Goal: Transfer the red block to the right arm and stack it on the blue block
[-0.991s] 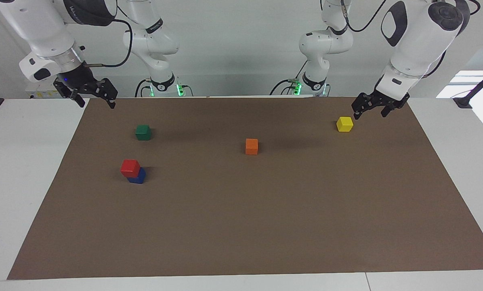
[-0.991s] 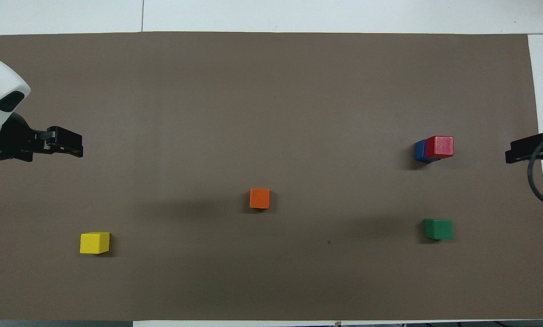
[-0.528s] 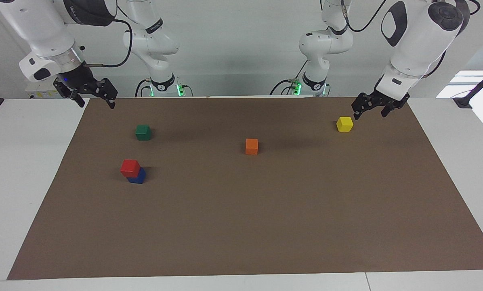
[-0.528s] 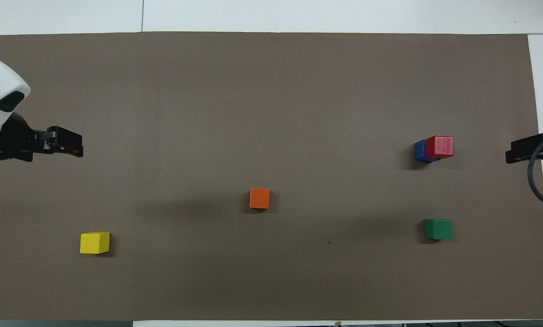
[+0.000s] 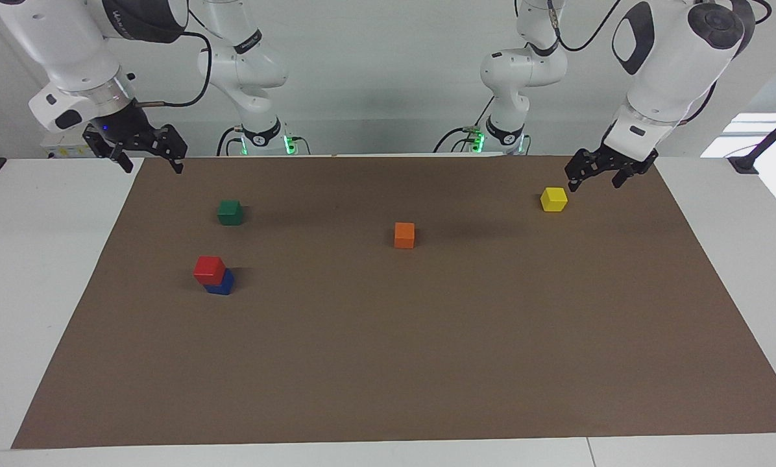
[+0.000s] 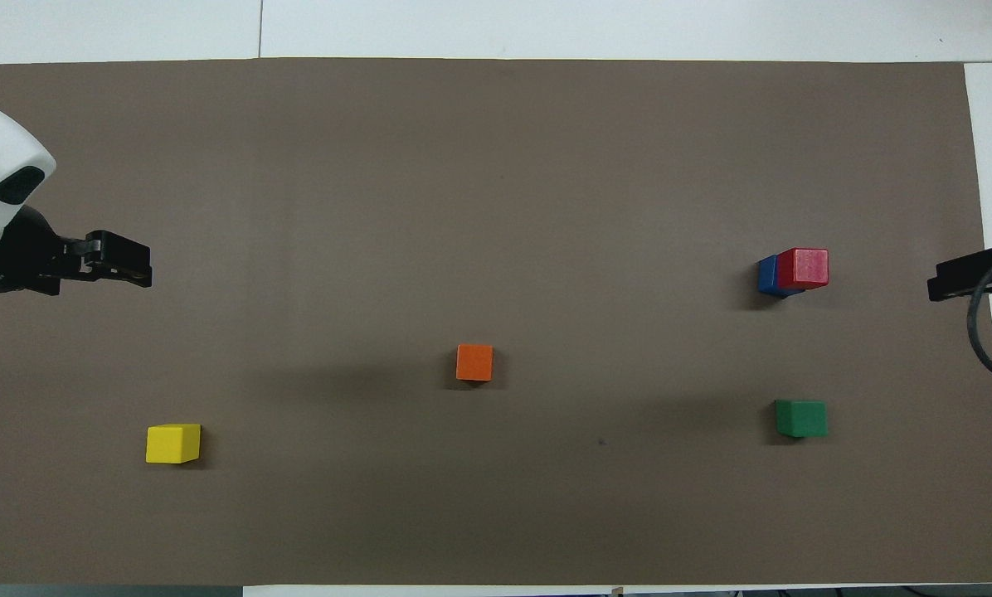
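Observation:
The red block point(image 5: 208, 268) point(image 6: 803, 268) rests on top of the blue block point(image 5: 223, 286) point(image 6: 765, 275), slightly offset, toward the right arm's end of the brown mat. My right gripper point(image 5: 155, 167) point(image 6: 948, 284) hangs open and empty over the mat's edge at that end, well apart from the stack. My left gripper point(image 5: 594, 185) point(image 6: 135, 272) hangs open and empty over the mat at the left arm's end, close to the yellow block.
A green block point(image 5: 230, 212) point(image 6: 800, 418) sits nearer to the robots than the stack. An orange block point(image 5: 404, 235) point(image 6: 474, 362) lies mid-mat. A yellow block point(image 5: 553, 199) point(image 6: 172, 443) lies at the left arm's end. The brown mat point(image 5: 427, 363) covers the white table.
My right gripper has drifted slightly outward toward its end of the table. The left arm and all the blocks have stayed put.

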Available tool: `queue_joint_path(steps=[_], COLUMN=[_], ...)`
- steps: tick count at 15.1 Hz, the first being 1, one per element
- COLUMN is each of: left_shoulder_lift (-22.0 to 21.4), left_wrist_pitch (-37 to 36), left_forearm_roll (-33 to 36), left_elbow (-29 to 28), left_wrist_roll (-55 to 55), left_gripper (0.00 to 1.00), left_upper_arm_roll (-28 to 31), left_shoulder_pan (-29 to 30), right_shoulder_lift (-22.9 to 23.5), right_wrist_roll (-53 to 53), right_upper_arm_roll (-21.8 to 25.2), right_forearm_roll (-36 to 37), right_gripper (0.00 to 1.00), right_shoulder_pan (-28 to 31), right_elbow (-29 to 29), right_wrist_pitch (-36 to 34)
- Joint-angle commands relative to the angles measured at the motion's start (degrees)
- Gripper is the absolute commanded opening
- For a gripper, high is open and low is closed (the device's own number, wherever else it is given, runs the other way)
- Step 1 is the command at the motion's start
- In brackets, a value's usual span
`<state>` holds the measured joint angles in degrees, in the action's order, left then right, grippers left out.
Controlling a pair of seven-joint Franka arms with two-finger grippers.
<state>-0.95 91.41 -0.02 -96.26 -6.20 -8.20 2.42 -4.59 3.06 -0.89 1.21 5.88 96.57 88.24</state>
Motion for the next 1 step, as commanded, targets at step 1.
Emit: queue_joint_path(steps=[1], left_shoulder_lift=[-0.8], left_wrist_pitch=[-0.79], left_forearm_roll=[-0.77], left_elbow=[-0.15], left_wrist_roll=[0.48], left_gripper=[1.0], left_upper_arm_roll=[0.03], left_shoulder_pan=[0.31], right_shoulder_lift=[0.28], right_wrist_roll=[1.25], right_upper_arm_roll=[-0.43], right_forearm_roll=[0.55], right_gripper=[1.0], right_shoulder_pan=[0.62], right_elbow=[-0.42], right_wrist_pitch=[-0.79])
